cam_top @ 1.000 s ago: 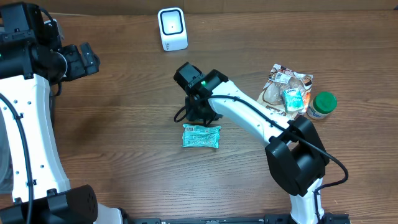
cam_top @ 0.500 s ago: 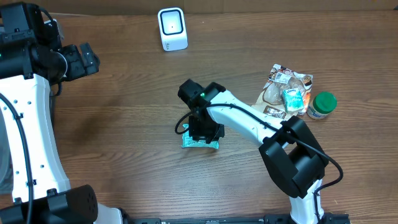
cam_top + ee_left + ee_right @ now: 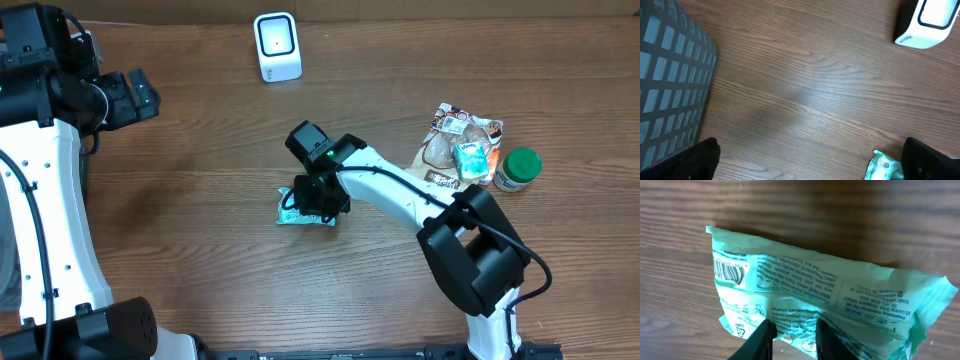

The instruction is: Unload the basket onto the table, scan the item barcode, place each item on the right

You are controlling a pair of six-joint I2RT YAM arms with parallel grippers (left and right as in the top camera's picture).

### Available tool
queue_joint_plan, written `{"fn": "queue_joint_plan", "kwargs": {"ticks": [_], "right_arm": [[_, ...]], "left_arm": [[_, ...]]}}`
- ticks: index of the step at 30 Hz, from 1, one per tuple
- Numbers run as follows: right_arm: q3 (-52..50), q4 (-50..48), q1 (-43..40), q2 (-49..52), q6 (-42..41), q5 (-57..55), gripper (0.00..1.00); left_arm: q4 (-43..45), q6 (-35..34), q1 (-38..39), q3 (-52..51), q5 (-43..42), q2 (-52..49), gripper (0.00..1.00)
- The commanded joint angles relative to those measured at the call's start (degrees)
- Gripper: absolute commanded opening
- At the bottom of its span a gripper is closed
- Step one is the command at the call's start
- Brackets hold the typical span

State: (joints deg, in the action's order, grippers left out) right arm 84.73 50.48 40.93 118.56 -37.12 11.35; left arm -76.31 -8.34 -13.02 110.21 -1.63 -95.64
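Overhead: the right gripper [image 3: 318,196] sits over the green packet [image 3: 290,213] mid-scene, nearer than the scanner [image 3: 277,46]. The left gripper [image 3: 140,97] hangs far left.

Left wrist: its fingers [image 3: 700,160] are spread wide and empty, beside a basket [image 3: 670,75].

Right wrist: two fingers [image 3: 765,339] pinch the packet's near edge, with the barcode [image 3: 730,272] at left.

- You have open wood on the table [image 3: 200,200] left of centre, between the left arm [image 3: 40,150] and the green packet [image 3: 290,213].
- The stretch from the packet up to the scanner [image 3: 277,45] at the far edge is also open.
- The right arm [image 3: 400,195] slants from the near right to the centre and bars a straight pass there.
- Just beyond it, a snack bag [image 3: 445,125], a small teal pack [image 3: 470,158] and a green-lidded jar [image 3: 517,168] crowd the right side.
- A grey basket [image 3: 670,85] walls off your left.
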Motion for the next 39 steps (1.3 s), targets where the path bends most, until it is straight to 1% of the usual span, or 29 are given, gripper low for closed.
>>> {"fn": "queue_joint_plan", "kwargs": {"ticks": [1,5,6,10,12,14,18,25,28,32,33,36,39], "right_arm": [[-1.73,-0.31,-1.27,2.82,2.71,-3.80,0.32],[-1.75,-0.04,-1.25,2.89,2.64,-4.46,0.42],[-1.75,0.11,-1.25,2.99,2.64,-4.48,0.46],[-1.75,0.13,-1.20,3.74,2.38,-4.83,0.52],[-1.75,0.13,-1.20,4.04,2.43,-4.81,0.57],[-1.66,0.15,-1.20,4.04,2.47,-4.74,0.57],[2.34,3.65,-1.20,3.91,3.91,-5.77,0.51],[15.02,17.03,-1.14,3.58,4.17,-14.64,0.51],[16.26,19.06,-0.66,3.58,4.13,-15.74,0.41],[15.04,20.37,0.20,3.85,3.98,-15.85,0.33],[14.40,20.35,0.39,3.87,3.96,-15.80,0.32],[12.35,19.91,1.49,3.93,3.93,-15.76,0.21],[10.71,17.92,2.54,3.96,3.93,-15.13,0.16]], "left_arm": [[0.07,1.29,-0.09,1.11,0.15,0.42,1.00],[0.07,1.29,-0.09,1.11,0.15,0.42,0.99],[0.04,1.29,-0.09,1.11,0.15,0.42,0.99],[0.07,1.29,-0.09,1.11,0.15,0.42,1.00],[0.07,1.29,-0.09,1.11,0.15,0.42,0.99],[0.07,1.29,-0.09,1.11,0.15,0.42,1.00],[0.04,1.29,-0.09,1.11,0.15,0.42,1.00],[0.07,1.29,-0.09,1.11,0.15,0.42,0.99],[0.07,1.29,-0.09,1.11,0.15,0.42,0.99],[0.07,1.29,-0.09,1.11,0.15,0.42,0.99],[0.07,1.29,-0.09,1.11,0.15,0.42,1.00],[0.04,1.29,-0.09,1.11,0.15,0.42,1.00],[0.07,1.29,-0.09,1.09,0.15,0.42,1.00]]}}
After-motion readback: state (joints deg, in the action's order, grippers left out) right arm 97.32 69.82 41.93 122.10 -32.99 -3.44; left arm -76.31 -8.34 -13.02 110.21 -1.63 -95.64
